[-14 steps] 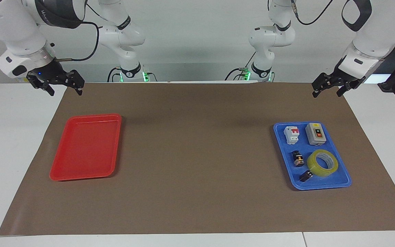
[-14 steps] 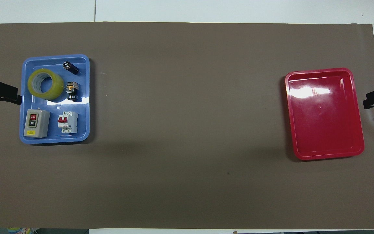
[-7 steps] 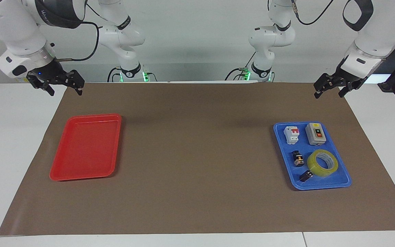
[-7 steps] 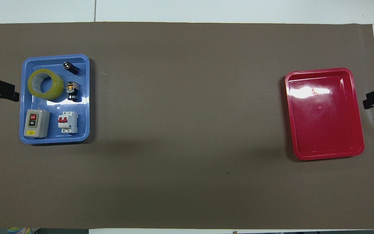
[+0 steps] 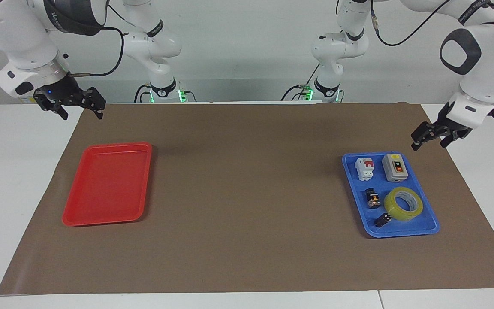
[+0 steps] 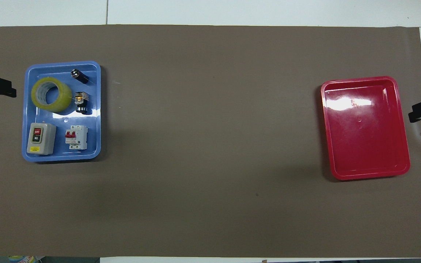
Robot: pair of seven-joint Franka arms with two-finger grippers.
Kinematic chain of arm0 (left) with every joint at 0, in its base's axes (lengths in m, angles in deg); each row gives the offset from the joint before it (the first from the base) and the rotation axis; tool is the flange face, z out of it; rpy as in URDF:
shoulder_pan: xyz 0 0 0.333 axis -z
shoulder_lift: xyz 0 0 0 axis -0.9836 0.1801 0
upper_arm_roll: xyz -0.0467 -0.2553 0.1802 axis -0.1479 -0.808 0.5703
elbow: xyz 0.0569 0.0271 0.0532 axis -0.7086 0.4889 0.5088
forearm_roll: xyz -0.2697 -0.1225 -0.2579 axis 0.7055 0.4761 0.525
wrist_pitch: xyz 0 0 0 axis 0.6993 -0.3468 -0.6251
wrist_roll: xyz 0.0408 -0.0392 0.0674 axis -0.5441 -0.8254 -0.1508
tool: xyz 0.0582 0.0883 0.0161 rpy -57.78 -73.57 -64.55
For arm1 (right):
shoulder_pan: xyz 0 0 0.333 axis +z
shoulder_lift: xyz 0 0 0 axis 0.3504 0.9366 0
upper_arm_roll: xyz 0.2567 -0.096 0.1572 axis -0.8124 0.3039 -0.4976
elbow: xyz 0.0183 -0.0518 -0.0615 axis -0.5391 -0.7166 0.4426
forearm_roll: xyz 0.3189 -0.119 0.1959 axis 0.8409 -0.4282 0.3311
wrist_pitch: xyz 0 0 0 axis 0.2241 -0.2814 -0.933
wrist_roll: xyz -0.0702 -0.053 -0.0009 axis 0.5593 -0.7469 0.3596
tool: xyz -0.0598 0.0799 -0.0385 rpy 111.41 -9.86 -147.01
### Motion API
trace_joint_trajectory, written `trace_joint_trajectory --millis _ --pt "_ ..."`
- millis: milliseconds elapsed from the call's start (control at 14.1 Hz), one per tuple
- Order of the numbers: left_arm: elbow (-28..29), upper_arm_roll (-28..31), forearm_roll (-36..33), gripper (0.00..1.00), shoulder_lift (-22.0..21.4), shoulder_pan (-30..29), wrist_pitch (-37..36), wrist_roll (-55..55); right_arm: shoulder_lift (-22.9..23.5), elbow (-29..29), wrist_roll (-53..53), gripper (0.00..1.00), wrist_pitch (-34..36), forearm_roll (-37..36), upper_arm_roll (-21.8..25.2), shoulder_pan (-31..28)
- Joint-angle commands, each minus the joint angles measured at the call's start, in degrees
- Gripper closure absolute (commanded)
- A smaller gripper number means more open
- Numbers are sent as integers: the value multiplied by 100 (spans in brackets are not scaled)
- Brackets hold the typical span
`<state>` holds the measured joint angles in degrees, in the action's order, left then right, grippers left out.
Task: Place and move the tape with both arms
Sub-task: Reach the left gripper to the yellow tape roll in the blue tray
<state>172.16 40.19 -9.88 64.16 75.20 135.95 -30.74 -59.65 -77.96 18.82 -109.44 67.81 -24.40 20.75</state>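
Since a second ago only the left claw [image 5: 433,139] has dropped toward the blue tray [image 5: 431,223]; facing us, its fingers stand apart, empty, over the brown mat [image 5: 247,193] on the tabletop [image 5: 11,180]. Waiting, the right claw [image 5: 73,105] hangs open and empty above the mat's corner. For a good pickup, I'd straddle the ring's wall.

From overhead: one tape [image 6: 51,94] in the blue tray's farther half, four other parts alongside, one bare red tray [image 6: 365,128], two claws.
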Motion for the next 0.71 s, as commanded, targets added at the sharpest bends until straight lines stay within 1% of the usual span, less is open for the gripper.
trace_joint_trajectory --millis 0,71,142,213,284,497,640 --pt "-19 -16 21 0 502 -84 582 -72 -86 -79 177 0 2 24 -31 -50" --pt "33 -16 21 2 635 -102 749 -72 -95 -79 177 0 2 24 -31 -50" --pt "242 -16 21 4 688 -172 1020 -72 -87 -79 177 0 2 24 -31 -50" --pt "567 -16 21 4 689 -233 1484 -55 -95 -79 177 0 2 24 -31 -50" --pt "744 -16 21 3 697 -242 1750 -46 -87 -79 177 0 2 24 -31 -50" --pt "869 -16 21 4 908 -321 2077 -46 -95 -79 177 0 2 24 -31 -41" --pt "869 -16 21 4 1153 -287 2235 -28 -95 -88 177 0 2 24 -31 -41"
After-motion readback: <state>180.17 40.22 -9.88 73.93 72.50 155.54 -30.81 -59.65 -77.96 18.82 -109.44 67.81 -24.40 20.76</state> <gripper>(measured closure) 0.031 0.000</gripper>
